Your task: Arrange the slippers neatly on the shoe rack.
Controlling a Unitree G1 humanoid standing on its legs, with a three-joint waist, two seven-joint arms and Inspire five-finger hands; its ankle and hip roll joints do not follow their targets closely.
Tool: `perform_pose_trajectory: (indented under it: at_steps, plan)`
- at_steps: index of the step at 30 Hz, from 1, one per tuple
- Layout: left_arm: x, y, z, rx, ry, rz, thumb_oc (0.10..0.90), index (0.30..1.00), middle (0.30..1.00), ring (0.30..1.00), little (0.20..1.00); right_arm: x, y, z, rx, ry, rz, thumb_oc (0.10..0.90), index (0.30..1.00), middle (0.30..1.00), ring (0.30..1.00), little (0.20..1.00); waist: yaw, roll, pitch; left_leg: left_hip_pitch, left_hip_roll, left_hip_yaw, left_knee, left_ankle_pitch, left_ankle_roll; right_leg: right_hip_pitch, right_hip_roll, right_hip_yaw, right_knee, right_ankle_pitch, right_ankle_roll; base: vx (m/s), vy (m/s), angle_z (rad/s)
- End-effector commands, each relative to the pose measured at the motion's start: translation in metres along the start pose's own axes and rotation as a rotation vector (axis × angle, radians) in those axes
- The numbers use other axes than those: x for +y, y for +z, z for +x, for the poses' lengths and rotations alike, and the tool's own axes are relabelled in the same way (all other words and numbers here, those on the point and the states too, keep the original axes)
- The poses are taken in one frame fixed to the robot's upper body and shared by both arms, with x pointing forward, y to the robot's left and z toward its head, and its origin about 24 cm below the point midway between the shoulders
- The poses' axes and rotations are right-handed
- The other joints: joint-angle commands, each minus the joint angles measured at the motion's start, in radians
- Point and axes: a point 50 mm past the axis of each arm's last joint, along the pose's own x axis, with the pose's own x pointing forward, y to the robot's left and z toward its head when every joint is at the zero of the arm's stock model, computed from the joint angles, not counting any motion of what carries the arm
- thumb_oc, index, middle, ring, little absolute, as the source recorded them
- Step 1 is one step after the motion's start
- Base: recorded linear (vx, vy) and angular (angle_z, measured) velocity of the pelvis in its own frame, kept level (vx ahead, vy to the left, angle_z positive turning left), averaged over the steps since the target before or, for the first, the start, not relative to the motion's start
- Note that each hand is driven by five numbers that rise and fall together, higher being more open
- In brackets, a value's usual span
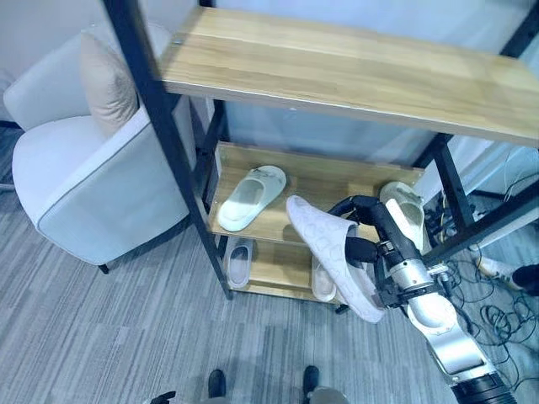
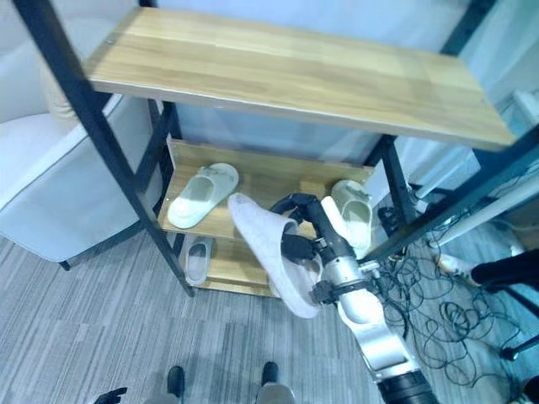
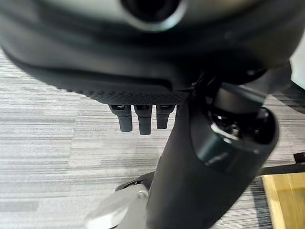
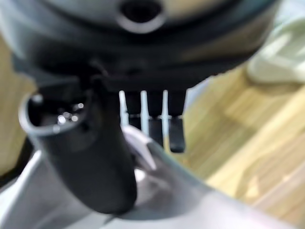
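No writing can be read on any item. The right hand is clamped on a white slipper, held sole outward and tilted in front of the shoe rack; the sole bears a dimpled pattern. Two pale slippers lie well apart on the middle shelf, two more on the lowest. The left hand hangs with fingers relaxed above the grey striped floor. A white armchair stands beside the rack.
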Motion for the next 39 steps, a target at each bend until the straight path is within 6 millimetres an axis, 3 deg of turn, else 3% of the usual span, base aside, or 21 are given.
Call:
perform_pose_trajectory:
  at_steps: [1, 4, 6, 7, 9, 10, 18, 24, 25, 26, 27, 28, 32, 35, 37, 38, 39]
  plan:
    - [-0.016, 0.006, 0.000, -0.027, -0.039, -0.001, 0.800, 0.900, 0.900, 0.900, 0.900, -0.020, 0.056, 0.020, -0.300, -0.075, -0.009, 0.400, 0.300, 0.300, 0.300, 0.300, 0.005, 0.031, 0.026, -0.003, 0.029, -0.015, 0.073, -0.126, 0.021, -0.113, 0.019, 0.052, 0.077, 0.013, 0.043, -0.11, 0.119, -0.69]
    - [-0.005, 0.003, 0.000, -0.018, -0.012, -0.026, 0.800, 0.900, 0.900, 0.900, 0.900, -0.014, 0.053, 0.017, -0.291, -0.050, 0.016, 0.400, 0.300, 0.300, 0.300, 0.300, 0.018, 0.032, 0.045, -0.013, 0.015, 0.010, 0.089, -0.124, 0.044, -0.128, 0.041, 0.045, 0.135, 0.000, 0.031, -0.12, 0.172, -0.56]
    - [-0.003, 0.000, -0.001, -0.014, -0.010, -0.036, 0.800, 0.900, 0.900, 0.900, 0.900, -0.013, 0.049, 0.013, -0.275, -0.034, 0.011, 0.400, 0.300, 0.300, 0.300, 0.300, 0.014, 0.036, 0.042, -0.005, -0.006, 0.013, 0.078, -0.119, 0.054, -0.115, 0.110, 0.053, 0.162, -0.037, 0.014, -0.02, 0.135, -0.37]
    - [-0.004, -0.001, -0.001, -0.013, -0.013, -0.041, 0.800, 0.900, 0.900, 0.900, 0.900, -0.013, 0.048, 0.012, -0.271, -0.032, 0.009, 0.400, 0.300, 0.300, 0.300, 0.300, 0.016, 0.032, 0.032, -0.009, -0.019, 0.017, 0.069, -0.112, 0.055, -0.100, 0.135, 0.043, 0.136, -0.052, 0.000, 0.02, 0.080, -0.16]
    - [-0.005, -0.006, -0.002, 0.003, -0.016, -0.042, 0.800, 0.900, 0.900, 0.900, 0.900, -0.012, 0.046, 0.009, -0.263, -0.036, 0.022, 0.400, 0.300, 0.300, 0.300, 0.300, 0.023, 0.022, 0.013, -0.013, -0.031, 0.016, 0.064, -0.112, 0.048, -0.049, 0.137, -0.003, 0.065, -0.077, -0.023, 0.04, -0.018, -0.07]
    - [-0.006, -0.005, -0.002, -0.003, -0.021, -0.041, 0.800, 0.900, 0.900, 0.900, 0.900, -0.011, 0.043, 0.006, -0.250, -0.029, 0.032, 0.400, 0.300, 0.300, 0.300, 0.300, 0.016, 0.020, 0.006, -0.015, -0.031, 0.013, 0.060, -0.111, 0.046, -0.041, 0.160, 0.031, 0.042, -0.080, -0.025, 0.05, -0.097, 0.05]
    - [-0.025, -0.013, -0.006, 0.017, -0.080, -0.022, 0.800, 0.900, 0.900, 0.900, 0.900, -0.007, 0.025, -0.010, -0.148, 0.004, 0.063, 0.400, 0.300, 0.300, 0.300, 0.300, 0.009, 0.034, -0.034, 0.012, -0.015, 0.051, 0.037, -0.109, 0.035, 0.022, 0.147, 0.014, -0.062, -0.046, -0.022, 0.06, -0.039, -0.02]
    - [-0.033, -0.003, -0.006, -0.023, -0.113, 0.012, 0.800, 0.900, 0.900, 0.900, 0.900, -0.001, 0.019, -0.017, -0.110, 0.041, 0.086, 0.400, 0.300, 0.300, 0.300, 0.300, -0.007, 0.043, -0.014, 0.007, -0.017, 0.053, 0.045, -0.112, 0.038, 0.009, 0.137, 0.016, -0.042, -0.053, -0.016, -0.04, 0.014, 0.01]
    - [-0.032, 0.009, -0.004, -0.062, -0.111, 0.013, 0.800, 0.900, 0.900, 0.900, 0.900, 0.002, 0.021, -0.014, -0.121, 0.054, 0.094, 0.400, 0.300, 0.300, 0.300, 0.300, -0.011, 0.044, 0.033, -0.031, -0.017, 0.051, 0.081, -0.116, 0.043, -0.044, 0.130, 0.021, 0.016, -0.057, -0.014, -0.19, 0.032, -0.02]
    - [-0.032, 0.009, -0.003, -0.063, -0.111, 0.012, 0.800, 0.900, 0.900, 0.900, 0.900, 0.002, 0.021, -0.014, -0.123, 0.054, 0.094, 0.400, 0.300, 0.300, 0.300, 0.300, -0.011, 0.044, 0.032, -0.037, -0.018, 0.051, 0.086, -0.118, 0.043, -0.050, 0.129, 0.021, 0.022, -0.060, -0.014, -0.48, 0.044, -0.02]
    - [-0.027, 0.034, 0.001, -0.136, -0.088, 0.006, 0.800, 0.900, 0.900, 0.900, 0.900, 0.004, 0.028, -0.004, -0.164, 0.061, 0.098, 0.400, 0.300, 0.300, 0.300, 0.300, -0.012, 0.040, 0.114, -0.150, -0.011, 0.046, 0.204, -0.133, 0.050, -0.157, 0.112, 0.031, 0.132, -0.068, -0.018, -0.46, 0.026, -0.03]
    - [-0.023, 0.046, 0.002, -0.173, -0.072, -0.011, 0.800, 0.900, 0.900, 0.900, 0.900, 0.003, 0.033, 0.001, -0.188, 0.056, 0.098, 0.400, 0.300, 0.300, 0.300, 0.300, -0.013, 0.037, 0.148, -0.222, -0.005, 0.048, 0.283, -0.144, 0.050, -0.219, 0.095, 0.035, 0.193, -0.069, -0.021, -0.50, 0.021, 0.03]
    - [-0.015, 0.061, 0.003, -0.226, -0.052, -0.037, 0.800, 0.900, 0.900, 0.900, 0.900, -0.001, 0.039, 0.007, -0.222, 0.028, 0.088, 0.400, 0.300, 0.300, 0.300, 0.300, -0.006, 0.038, 0.163, -0.361, 0.005, 0.045, 0.445, -0.192, 0.052, -0.333, 0.078, 0.034, 0.321, -0.104, -0.036, -0.15, -0.011, 0.07]
    - [-0.007, 0.081, 0.000, -0.319, -0.038, -0.084, 0.800, 0.900, 0.900, 0.900, 0.900, -0.010, 0.056, 0.017, -0.306, -0.027, 0.063, 0.400, 0.300, 0.300, 0.300, 0.300, 0.005, 0.046, 0.198, -0.527, 0.031, 0.034, 0.679, -0.278, 0.071, -0.481, 0.078, 0.046, 0.521, -0.189, -0.074, -0.14, -0.016, 0.05]
    - [-0.006, 0.087, -0.002, -0.346, -0.038, -0.096, 0.800, 0.900, 0.900, 0.900, 0.900, -0.014, 0.059, 0.019, -0.321, -0.044, 0.059, 0.400, 0.300, 0.300, 0.300, 0.300, 0.008, 0.049, 0.200, -0.561, 0.037, 0.031, 0.732, -0.296, 0.075, -0.516, 0.078, 0.045, 0.568, -0.210, -0.082, -0.03, -0.007, 0.00]
    - [-0.001, 0.101, -0.005, -0.409, -0.026, -0.125, 0.800, 0.900, 0.900, 0.900, 0.900, -0.019, 0.066, 0.024, -0.352, -0.072, 0.052, 0.400, 0.300, 0.300, 0.300, 0.300, 0.017, 0.059, 0.228, -0.636, 0.048, 0.013, 0.841, -0.353, 0.079, -0.584, 0.079, 0.047, 0.671, -0.274, -0.087, -0.08, -0.018, -0.03]
    - [-0.001, 0.102, -0.005, -0.412, -0.026, -0.126, 0.800, 0.900, 0.900, 0.900, 0.900, -0.020, 0.066, 0.024, -0.354, -0.074, 0.052, 0.400, 0.300, 0.300, 0.300, 0.300, 0.016, 0.058, 0.226, -0.654, 0.048, 0.019, 0.836, -0.323, 0.087, -0.599, 0.077, 0.042, 0.658, -0.245, -0.094, -0.05, -0.030, -0.01]
